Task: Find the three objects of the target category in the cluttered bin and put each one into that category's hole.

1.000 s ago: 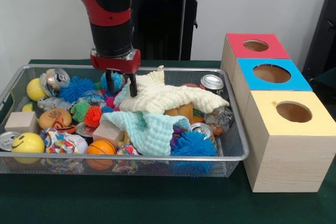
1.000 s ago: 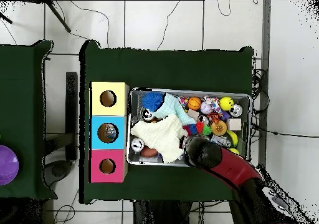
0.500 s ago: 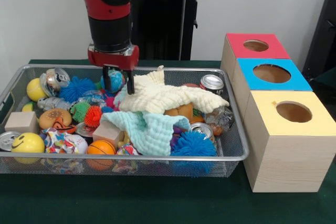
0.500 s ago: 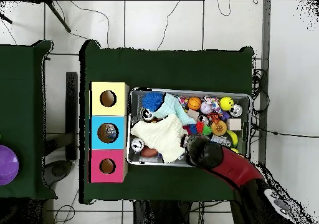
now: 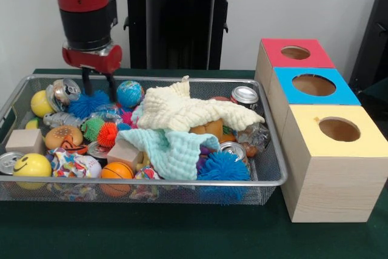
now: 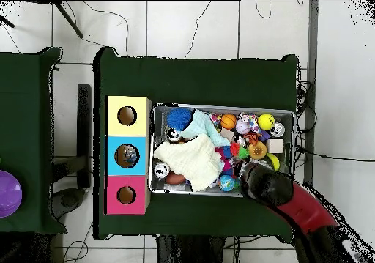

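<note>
Three wooden boxes stand in a row on the green desk point(image 5: 182, 235), each with one round hole in its top: a red-topped box point(image 5: 295, 53), a blue-topped box point(image 5: 313, 85) and a yellow-topped box point(image 5: 336, 130). Just beside them sits the bin point(image 5: 267, 181), a shallow silver wire-mesh tray with a rounded rim, wider than the box row. It lies along the desk's middle, its right end close to the boxes in the front view.

Count inside the bin: two cloths, a cream one point(image 5: 194, 110) lying over a pale teal one point(image 5: 173, 150). Two blue spiky balls, point(image 5: 223, 167) and point(image 5: 86, 102). Two wooden blocks, point(image 5: 24, 141) and point(image 5: 123, 153). At least three cans: point(image 5: 245, 95), point(image 5: 231, 149), point(image 5: 65, 91). One smiley yellow ball point(image 5: 31, 165), one orange ball point(image 5: 116, 171), one globe ball point(image 5: 130, 94). Other small items are too tangled to count.

The tool point(image 5: 99, 86) hangs above the bin's far left part, over the blue spiky ball beside the globe ball. Its two dark fingers point down, fully open, nothing gripped.
</note>
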